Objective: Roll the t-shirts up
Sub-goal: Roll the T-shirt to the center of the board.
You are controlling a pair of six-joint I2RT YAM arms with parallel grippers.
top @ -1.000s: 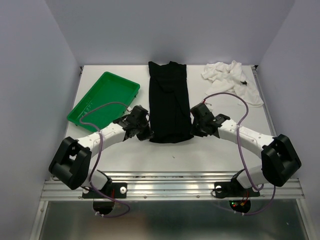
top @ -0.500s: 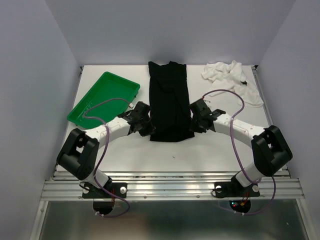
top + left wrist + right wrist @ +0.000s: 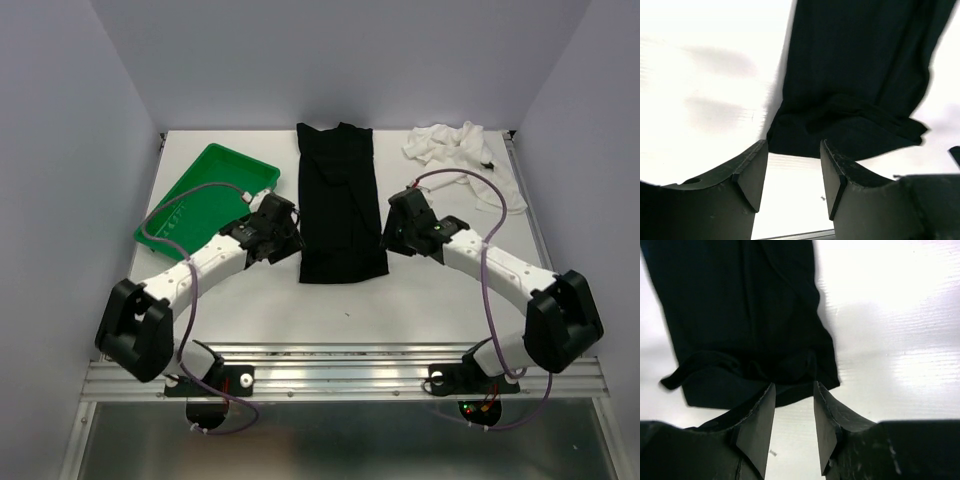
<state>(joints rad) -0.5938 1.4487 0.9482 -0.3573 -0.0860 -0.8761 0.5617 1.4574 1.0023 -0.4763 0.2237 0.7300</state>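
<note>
The black t-shirt [image 3: 340,200] lies as a long narrow strip down the middle of the table, its near end turned over in a short fold [image 3: 850,120]. My left gripper [image 3: 287,236] hovers at the strip's left edge, open and empty, the fold just beyond its fingertips [image 3: 793,146]. At the right edge my right gripper [image 3: 391,232] is also open and empty, with the shirt's near corner [image 3: 740,320] just past its fingertips [image 3: 793,386]. The white t-shirt [image 3: 465,160] sits crumpled at the back right.
A green plastic tray [image 3: 205,195] lies at an angle at the back left, just beyond my left arm. Side walls close the table in on the left, right and back. A metal rail [image 3: 340,365] runs along the near edge.
Both grippers went from shut to open and let go of the black shirt's near end. They have drawn back from it and stand slightly out from the strip's sides.
</note>
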